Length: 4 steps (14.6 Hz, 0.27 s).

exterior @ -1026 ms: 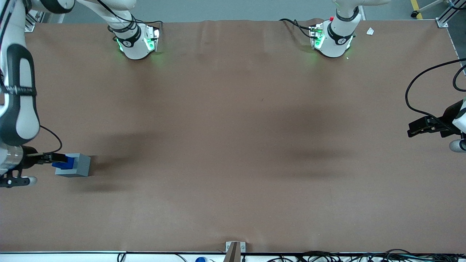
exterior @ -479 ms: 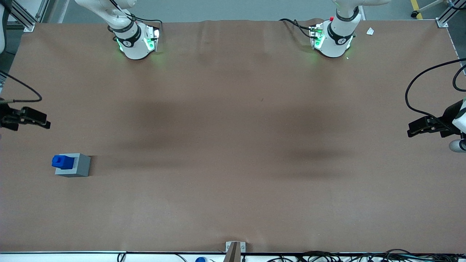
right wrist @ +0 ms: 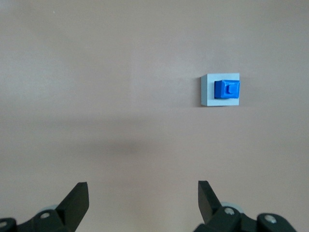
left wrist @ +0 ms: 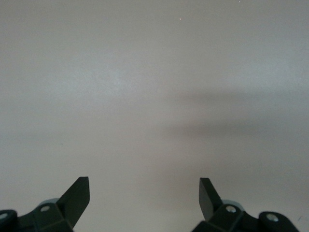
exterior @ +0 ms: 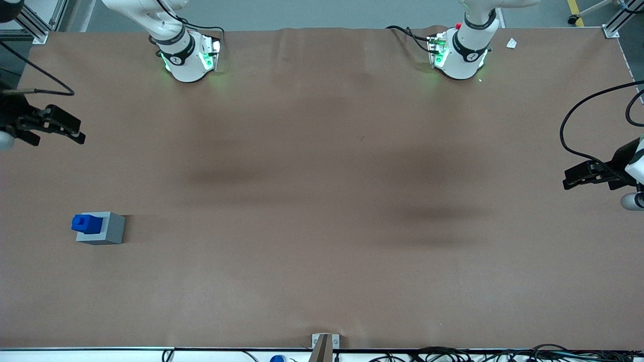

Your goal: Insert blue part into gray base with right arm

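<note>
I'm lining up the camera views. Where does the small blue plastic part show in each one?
Front view: small bright-blue plastic part sits in the light-gray plastic cube base, nearer the camera than the open black claw.
Right wrist view: blue part in base.
Left wrist view: absent.
Shared landmark: the gray base.

We see the part (exterior: 84, 223) seated in the base (exterior: 111, 229) on the worktop (exterior: 322, 201), the end effector (exterior: 75, 131) well apart, farther from the camera.

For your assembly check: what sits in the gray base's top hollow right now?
The blue part stands in the gray base, its stepped top sticking out. Its lower portion and the hollow's floor are covered. The open right hand hovers apart, farther from the front camera.
</note>
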### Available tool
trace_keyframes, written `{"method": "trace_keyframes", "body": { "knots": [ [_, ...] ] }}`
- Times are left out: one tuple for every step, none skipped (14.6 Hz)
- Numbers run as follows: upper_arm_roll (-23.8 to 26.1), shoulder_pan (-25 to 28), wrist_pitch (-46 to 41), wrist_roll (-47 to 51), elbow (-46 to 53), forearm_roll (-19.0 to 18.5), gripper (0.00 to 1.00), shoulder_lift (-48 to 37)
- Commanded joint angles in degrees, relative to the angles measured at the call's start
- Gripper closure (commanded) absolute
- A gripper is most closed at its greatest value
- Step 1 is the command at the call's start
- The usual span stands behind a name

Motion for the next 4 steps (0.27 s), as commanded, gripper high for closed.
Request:
{"method": "trace_keyframes", "body": {
  "knots": [
    [-0.3,0.3,0.2,1.8,-1.8,0.6,0.0,-2.1],
    [-0.3,0.2,0.2,2.6,-1.7,0.6,0.0,-2.1],
    [-0.4,0.1,0.1,2.6,-1.6,0.6,0.0,-2.1],
    [-0.3,0.2,-0.2,2.5,-1.7,0.6,0.0,-2.1]
  ]
}}
